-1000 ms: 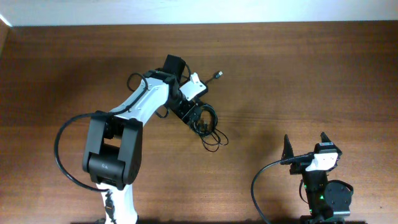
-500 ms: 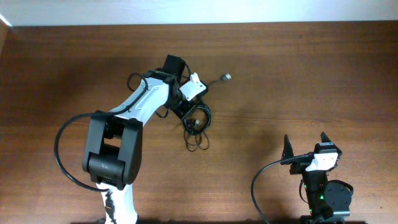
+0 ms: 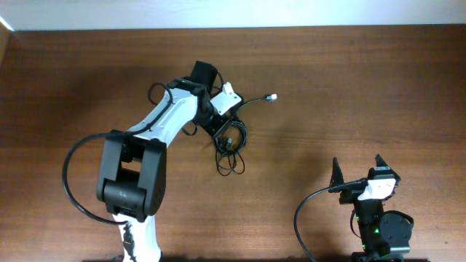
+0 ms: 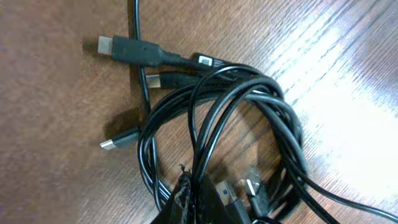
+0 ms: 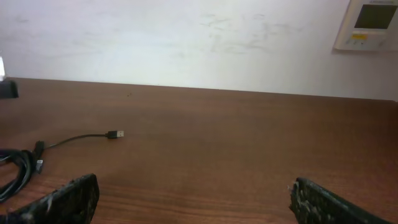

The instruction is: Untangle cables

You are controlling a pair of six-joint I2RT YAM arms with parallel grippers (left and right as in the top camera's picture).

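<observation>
The cables (image 3: 231,151) lie in a tangled black bundle on the brown table, just right of the left arm. One loose strand runs up and right to a small plug (image 3: 271,96). In the left wrist view the looped cables (image 4: 249,124) fill the frame, with plug ends (image 4: 127,47) fanning to the left. My left gripper (image 4: 194,194) is shut on strands at the bundle's near side; from overhead it (image 3: 224,135) sits over the bundle's top. My right gripper (image 3: 357,169) stands open far to the lower right, its fingers (image 5: 69,198) wide apart over bare wood.
The right wrist view shows the loose plug (image 5: 115,134) and the bundle's edge (image 5: 17,169) at far left, with a white wall behind the table's far edge. A thick black arm cable (image 3: 71,182) loops by the left base.
My left gripper has shut on the cables and the bundle's lower loops have shifted a little left. The loose plug end has swung to the right. The right arm has not moved.
</observation>
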